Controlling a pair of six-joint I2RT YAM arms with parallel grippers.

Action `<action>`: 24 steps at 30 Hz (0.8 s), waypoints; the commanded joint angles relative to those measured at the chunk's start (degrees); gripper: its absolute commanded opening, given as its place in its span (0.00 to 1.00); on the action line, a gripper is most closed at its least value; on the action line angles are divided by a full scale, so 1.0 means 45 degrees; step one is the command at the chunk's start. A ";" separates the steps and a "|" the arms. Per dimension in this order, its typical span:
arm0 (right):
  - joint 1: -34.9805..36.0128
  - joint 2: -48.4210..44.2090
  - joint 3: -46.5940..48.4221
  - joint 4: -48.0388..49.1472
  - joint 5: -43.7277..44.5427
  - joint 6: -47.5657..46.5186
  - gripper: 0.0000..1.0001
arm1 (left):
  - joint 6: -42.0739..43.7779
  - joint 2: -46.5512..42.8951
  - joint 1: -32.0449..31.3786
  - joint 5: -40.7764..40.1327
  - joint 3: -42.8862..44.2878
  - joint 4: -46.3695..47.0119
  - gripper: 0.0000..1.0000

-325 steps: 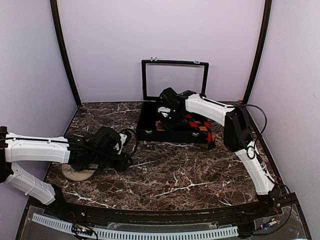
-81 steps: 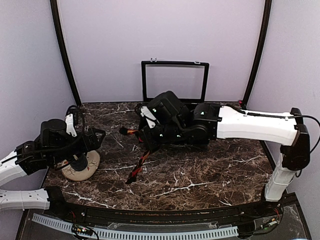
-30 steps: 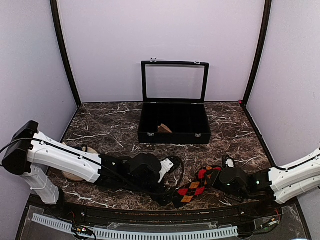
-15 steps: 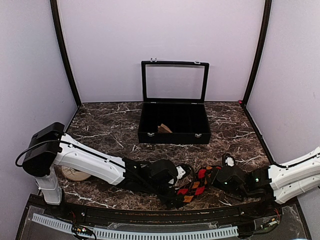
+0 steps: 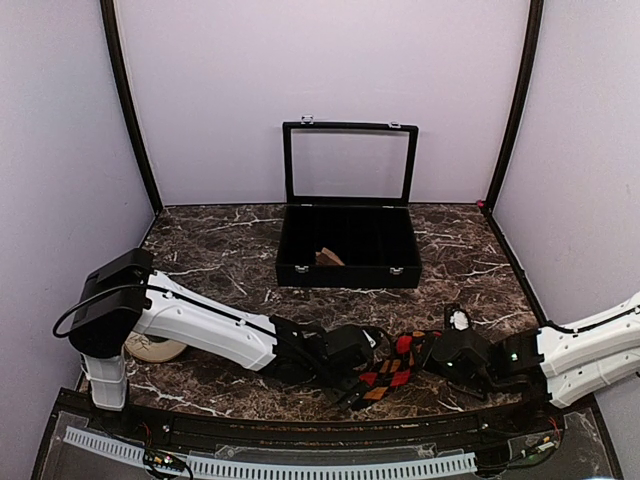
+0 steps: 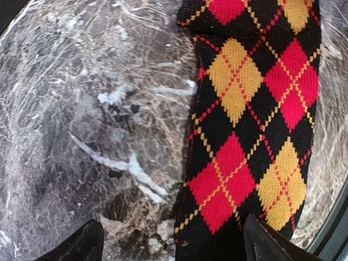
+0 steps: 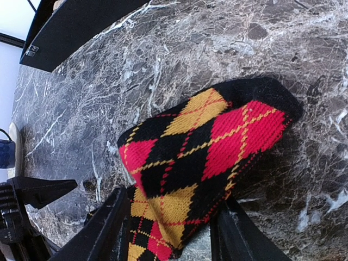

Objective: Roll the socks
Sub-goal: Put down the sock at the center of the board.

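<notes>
The argyle sock (image 5: 392, 368) lies near the table's front edge, between my two grippers. In the right wrist view the argyle sock (image 7: 201, 147) is folded over and raised, with its black end resting on the marble. My right gripper (image 7: 168, 234) is shut on it across its width, a finger against each side. My left gripper (image 6: 174, 247) is open wide over the sock's other end (image 6: 244, 136), with its right fingertip (image 6: 266, 244) over the fabric and its left one over bare marble. A tan-brown sock (image 5: 325, 257) lies in the black case.
The black compartment case (image 5: 345, 272) stands at the back centre with its glass lid (image 5: 350, 160) upright. A beige round piece (image 5: 150, 348) lies at the left under my left arm. The table's raised front rim (image 5: 300, 430) runs close in front of both grippers.
My left arm has reached further right, bringing its gripper up to the argyle sock's near end. The sock looks more bunched and shorter. The right gripper has barely moved.
</notes>
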 commanded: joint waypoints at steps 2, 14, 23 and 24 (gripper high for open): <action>0.0114 0.0006 0.0571 -0.0506 0.0457 -0.0278 0.46 | -0.0587 0.0573 -0.0009 -0.1705 0.0051 -0.2422 0.91; 0.0025 -0.0001 0.0660 -0.1317 0.1160 0.0050 0.49 | -0.1408 -0.0272 -0.0014 -0.2326 -0.1340 -0.3794 0.91; -0.0258 0.1004 0.0823 -0.0834 0.1259 -0.0137 0.49 | -0.1937 -0.0971 -0.0008 -0.2574 -0.2026 -0.4688 0.92; -0.0290 0.1112 0.0919 -0.0828 0.1299 -0.0235 0.49 | -0.2023 -0.1049 -0.0011 -0.2605 -0.2109 -0.4798 0.92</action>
